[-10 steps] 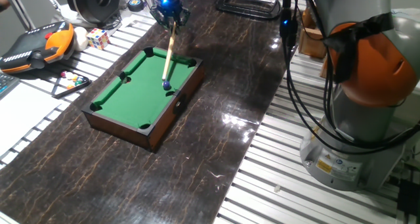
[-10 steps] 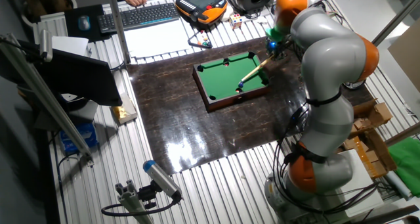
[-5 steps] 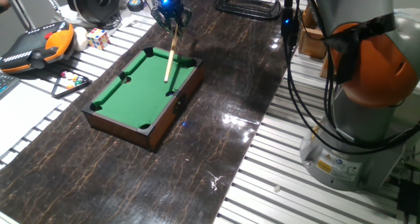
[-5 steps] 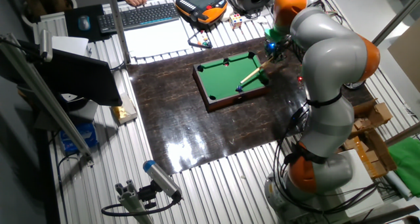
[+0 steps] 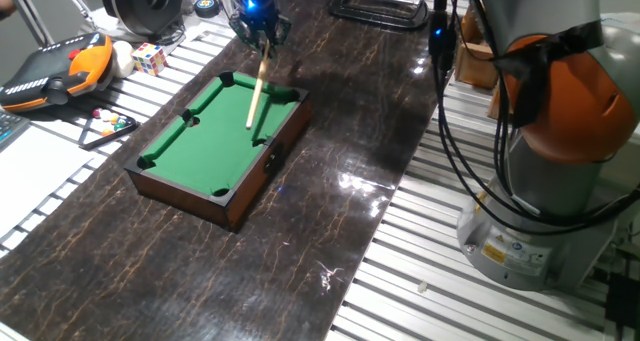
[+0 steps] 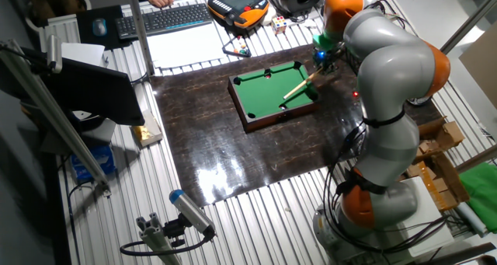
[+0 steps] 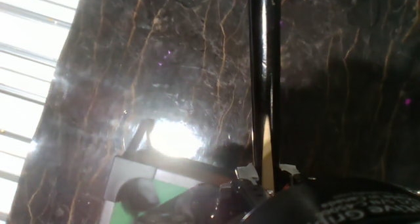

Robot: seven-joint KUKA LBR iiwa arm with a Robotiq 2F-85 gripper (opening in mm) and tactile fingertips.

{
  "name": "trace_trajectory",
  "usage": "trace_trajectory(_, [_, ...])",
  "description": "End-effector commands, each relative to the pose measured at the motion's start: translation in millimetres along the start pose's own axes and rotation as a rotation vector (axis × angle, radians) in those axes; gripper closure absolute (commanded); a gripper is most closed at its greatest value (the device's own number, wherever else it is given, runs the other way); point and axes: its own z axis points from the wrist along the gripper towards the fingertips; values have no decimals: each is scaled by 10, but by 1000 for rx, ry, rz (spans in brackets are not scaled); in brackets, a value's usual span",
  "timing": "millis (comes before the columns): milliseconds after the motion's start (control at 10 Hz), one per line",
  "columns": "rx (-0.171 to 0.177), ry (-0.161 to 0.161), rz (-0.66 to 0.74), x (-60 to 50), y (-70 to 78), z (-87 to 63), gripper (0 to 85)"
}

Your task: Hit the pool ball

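My gripper [image 5: 261, 26] hangs over the far short end of the miniature green-felt pool table [image 5: 170, 156] and is shut on a wooden cue stick [image 5: 256, 81]. The stick slants down to a tip over the felt near the right rail. In the other fixed view the gripper [image 6: 321, 58] and cue stick [image 6: 298, 85] stand at the table's [image 6: 256, 98] right end. The hand view shows the cue stick [image 7: 263, 79] running away from the gripper [image 7: 265, 177], with a corner of felt at lower left. The pool ball is not visible in any view.
A black triangle rack with small coloured balls [image 5: 105, 127] lies left of the table, beside a Rubik's cube [image 5: 150, 58] and an orange teach pendant [image 5: 55, 69]. A black clamp [image 5: 375, 6] sits at the back. The robot base [image 5: 560, 151] and cables stand to the right.
A second ago the dark blue ball lay on the felt at the cue's tip. It has left that spot and no longer shows. The cue tip has shifted slightly.
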Motion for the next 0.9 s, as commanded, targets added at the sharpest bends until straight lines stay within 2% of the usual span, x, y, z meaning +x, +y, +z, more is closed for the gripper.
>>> trace_trajectory(0, [-1,2,12,17,-3,6,733])
trace_trajectory(200, [-6,18,46,59,-3,25,733])
trace_trajectory(400, [-5,50,85,144,-13,58,733])
trace_trajectory(600, [-13,44,105,284,-43,110,733])
trace_trajectory(800, [-17,49,127,364,-66,139,730])
